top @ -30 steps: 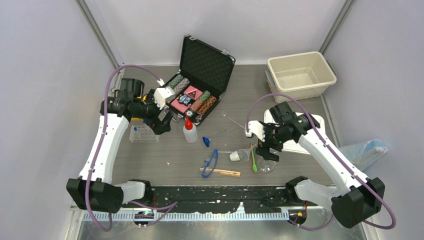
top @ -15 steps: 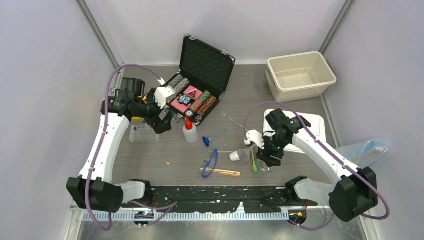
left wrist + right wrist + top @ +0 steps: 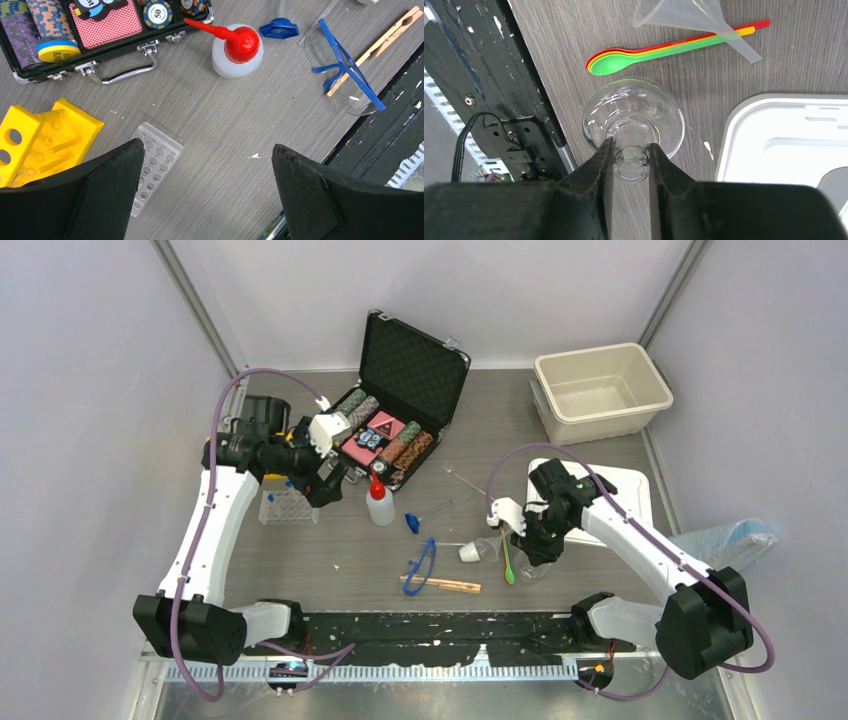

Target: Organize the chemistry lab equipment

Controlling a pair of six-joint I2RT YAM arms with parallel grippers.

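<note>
Right wrist view first: my right jaws are clamped on the neck of the clear round-bellied glass flask (image 3: 634, 117), one finger on each side and glass against both. The flask's belly sits on the grey wood-grain tabletop (image 3: 225, 125), just beside the green plastic spatula (image 3: 619, 64), which is nested with a yellow and a red one. The translucent funnel (image 3: 684, 12) lies across their handles, and the flat white tray (image 3: 784, 125) is right alongside. From overhead the flask is only a faint glint under my wrist.

Left wrist view: my left jaws are spread wide with nothing between them, hovering over the tabletop. This view shows the yellow plastic tube rack (image 3: 45, 140) next to the clear plastic tube rack (image 3: 155, 165); overhead, my forearm hides most of the yellow one. Ahead stand the red-capped white squeeze bottle (image 3: 235, 50) and a blue-capped clear tube (image 3: 279, 28), then the blue-framed goggles (image 3: 345, 65) lying over the wooden clamp (image 3: 380, 42).

Compared with a second ago, my right arm has folded in and down onto the flask. The flask and my left arm are where they were.

The open black case (image 3: 415, 365) holds rows of striped poker chips (image 3: 47, 20). The beige plastic tub (image 3: 658, 375) sits at the far right.
</note>
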